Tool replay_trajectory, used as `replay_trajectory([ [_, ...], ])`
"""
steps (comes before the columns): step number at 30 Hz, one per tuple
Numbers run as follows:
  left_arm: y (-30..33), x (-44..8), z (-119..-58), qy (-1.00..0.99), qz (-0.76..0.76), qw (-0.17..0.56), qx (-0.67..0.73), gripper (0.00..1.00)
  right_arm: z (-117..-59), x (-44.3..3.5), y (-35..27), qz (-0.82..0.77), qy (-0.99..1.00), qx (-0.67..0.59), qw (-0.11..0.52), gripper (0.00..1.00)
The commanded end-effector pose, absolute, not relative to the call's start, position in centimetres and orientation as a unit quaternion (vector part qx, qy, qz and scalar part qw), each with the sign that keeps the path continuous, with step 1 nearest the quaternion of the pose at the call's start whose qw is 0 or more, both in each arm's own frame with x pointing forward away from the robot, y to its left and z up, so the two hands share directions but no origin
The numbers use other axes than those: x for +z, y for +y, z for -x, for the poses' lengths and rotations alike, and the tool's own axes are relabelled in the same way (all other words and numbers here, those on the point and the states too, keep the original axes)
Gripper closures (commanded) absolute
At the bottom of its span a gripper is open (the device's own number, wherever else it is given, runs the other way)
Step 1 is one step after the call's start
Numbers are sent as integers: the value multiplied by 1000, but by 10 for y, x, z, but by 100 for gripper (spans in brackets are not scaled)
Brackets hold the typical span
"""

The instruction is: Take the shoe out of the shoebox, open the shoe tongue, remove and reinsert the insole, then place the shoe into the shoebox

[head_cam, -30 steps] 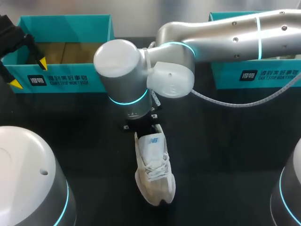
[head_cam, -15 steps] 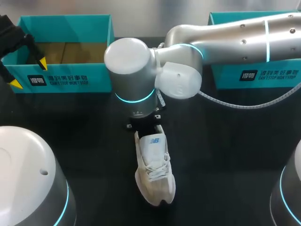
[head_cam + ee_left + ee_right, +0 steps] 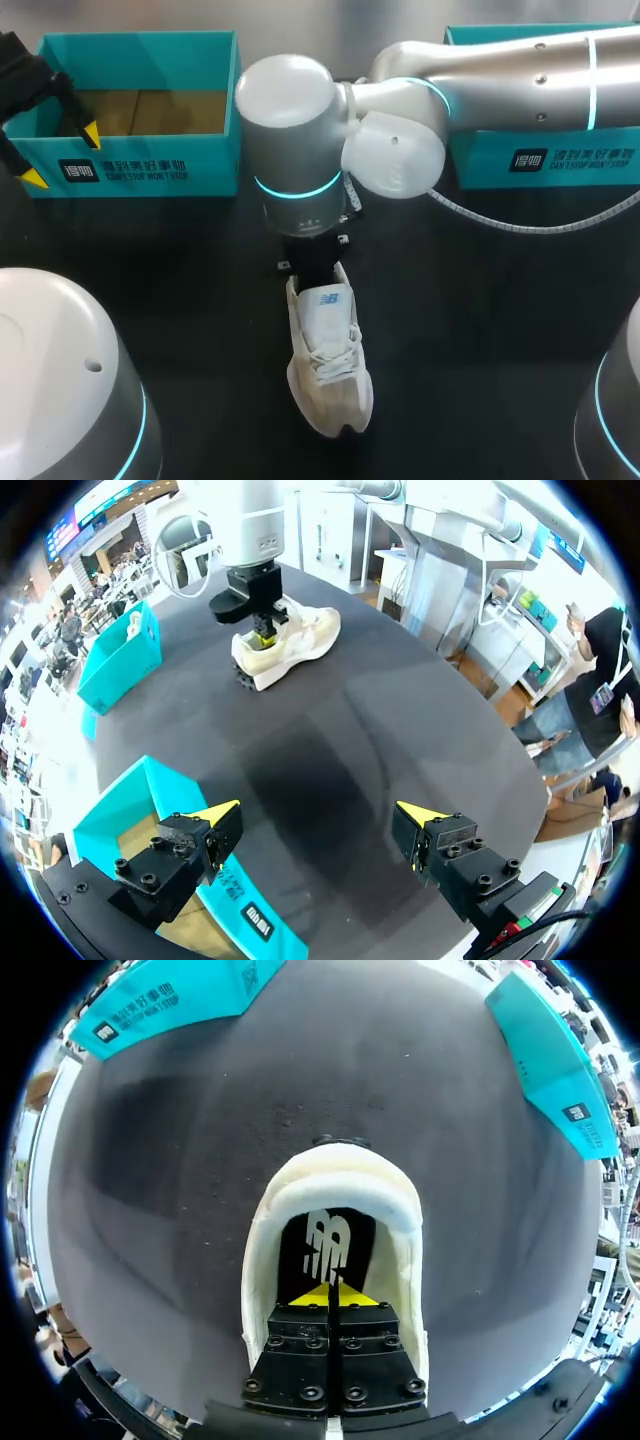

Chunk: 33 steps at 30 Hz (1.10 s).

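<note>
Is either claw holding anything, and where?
Left gripper: nothing. Right gripper is shut inside the shoe, over the insole; whether it pinches it cannot be told.

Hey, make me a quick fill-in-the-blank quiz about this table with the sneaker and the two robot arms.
The cream lace-up sneaker stands on the black table, ___ (inside or outside) the left teal cardboard shoebox.
The right pincer, its yellow tips down in the sneaker's opening, is ___ (open or shut).
The left pincer, near that shoebox and holding nothing, is ___ (open or shut).
Missing words: outside; shut; open.
</note>
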<state>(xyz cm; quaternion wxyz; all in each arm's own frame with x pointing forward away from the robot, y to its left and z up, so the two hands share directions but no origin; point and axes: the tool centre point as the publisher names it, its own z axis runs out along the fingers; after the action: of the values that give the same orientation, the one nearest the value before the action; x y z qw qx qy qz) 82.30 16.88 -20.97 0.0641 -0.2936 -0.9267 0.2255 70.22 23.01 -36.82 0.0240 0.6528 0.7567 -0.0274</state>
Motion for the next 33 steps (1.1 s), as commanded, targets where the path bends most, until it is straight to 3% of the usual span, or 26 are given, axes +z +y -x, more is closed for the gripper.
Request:
replay_trajectory([
  [1, 170, -209, -824, -927, 294, 66, 225, 0, -699, -365, 232, -655, 755, -31, 24, 100],
  [3, 170, -209, -824, -927, 294, 66, 225, 0, -697, -365, 233, -657, 753, -31, 21, 100],
  [4, 170, -209, -824, -927, 294, 66, 225, 0, -695, -366, 233, -658, 753, -30, 17, 95],
  [5, 170, -209, -824, -927, 294, 66, 225, 0, -694, -366, 233, -657, 753, -30, 14, 81],
  [6, 170, -209, -824, -927, 294, 66, 225, 0, -693, -365, 233, -657, 753, -31, 13, 76],
  [7, 170, -209, -824, -927, 294, 66, 225, 0, -691, -364, 234, -656, 754, -33, 12, 59],
  [9, 170, -209, -824, -927, 294, 66, 225, 0, -688, -362, 235, -654, 755, -35, 9, 41],
  [10, 170, -209, -824, -927, 294, 66, 225, 0, -686, -361, 235, -655, 755, -38, 9, 22],
  [12, 170, -209, -824, -927, 294, 66, 225, 0, -683, -361, 234, -656, 754, -39, 9, 0],
  [33, 170, -209, -824, -927, 294, 66, 225, 0, -678, -356, 229, -639, 767, -60, -1, 0],
])
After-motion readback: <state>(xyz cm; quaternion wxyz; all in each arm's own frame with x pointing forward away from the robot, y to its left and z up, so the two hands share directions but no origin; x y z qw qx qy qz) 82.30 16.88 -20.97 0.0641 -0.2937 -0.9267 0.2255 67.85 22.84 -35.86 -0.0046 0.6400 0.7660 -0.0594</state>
